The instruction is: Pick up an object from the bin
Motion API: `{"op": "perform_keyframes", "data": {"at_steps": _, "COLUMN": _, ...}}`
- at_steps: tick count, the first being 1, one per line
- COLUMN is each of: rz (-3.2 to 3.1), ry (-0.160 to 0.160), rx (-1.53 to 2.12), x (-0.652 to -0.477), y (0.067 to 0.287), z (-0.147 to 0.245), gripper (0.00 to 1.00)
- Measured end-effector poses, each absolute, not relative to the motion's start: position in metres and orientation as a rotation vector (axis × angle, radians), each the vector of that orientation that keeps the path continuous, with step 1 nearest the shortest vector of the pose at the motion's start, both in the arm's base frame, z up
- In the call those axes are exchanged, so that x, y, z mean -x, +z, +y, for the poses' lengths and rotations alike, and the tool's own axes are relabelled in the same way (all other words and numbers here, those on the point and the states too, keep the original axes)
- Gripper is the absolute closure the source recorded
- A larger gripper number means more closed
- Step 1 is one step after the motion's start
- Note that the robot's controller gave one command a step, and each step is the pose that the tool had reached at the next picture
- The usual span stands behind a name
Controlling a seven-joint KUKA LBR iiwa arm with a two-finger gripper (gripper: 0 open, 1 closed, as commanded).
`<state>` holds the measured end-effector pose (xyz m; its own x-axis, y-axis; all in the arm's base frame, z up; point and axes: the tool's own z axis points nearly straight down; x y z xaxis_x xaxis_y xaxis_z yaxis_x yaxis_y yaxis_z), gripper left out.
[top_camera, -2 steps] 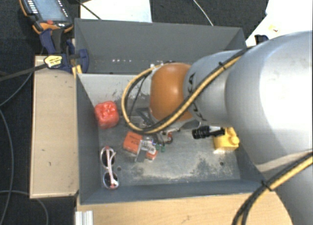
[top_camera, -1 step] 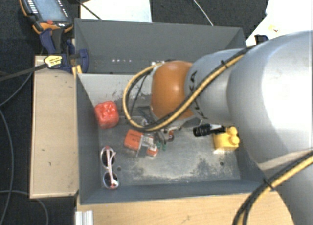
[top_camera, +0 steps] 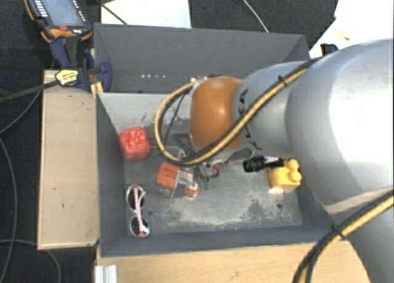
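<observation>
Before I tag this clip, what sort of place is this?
Probably a robotics lab picking cell: a robot arm over a grey metal bin of loose things, a teach pendant nearby.

A bulky silver-grey arm (top_camera: 332, 109) carries an orange wrist cover (top_camera: 212, 112) and a yellow-black cable (top_camera: 161, 115).

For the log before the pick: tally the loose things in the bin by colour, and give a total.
Red: 1, the red block
Orange and grey: 1, the small orange-and-grey thing mid-floor
Pink and white: 1, the sunglasses
Yellow: 1, the yellow block
Black: 1, the black thing beside the yellow block
Total: 5 in view; the arm covers part of the bin floor.
</observation>
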<state>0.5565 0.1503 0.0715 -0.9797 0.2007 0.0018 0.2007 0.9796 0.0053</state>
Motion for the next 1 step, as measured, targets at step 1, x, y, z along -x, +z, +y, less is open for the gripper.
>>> {"op": "perform_keyframes", "data": {"at_steps": 1, "rz": -3.124, "ry": -0.009, "rx": 0.317, "x": -0.5563, "y": 0.0730, "z": 0.1504, "gripper": 1.00}}
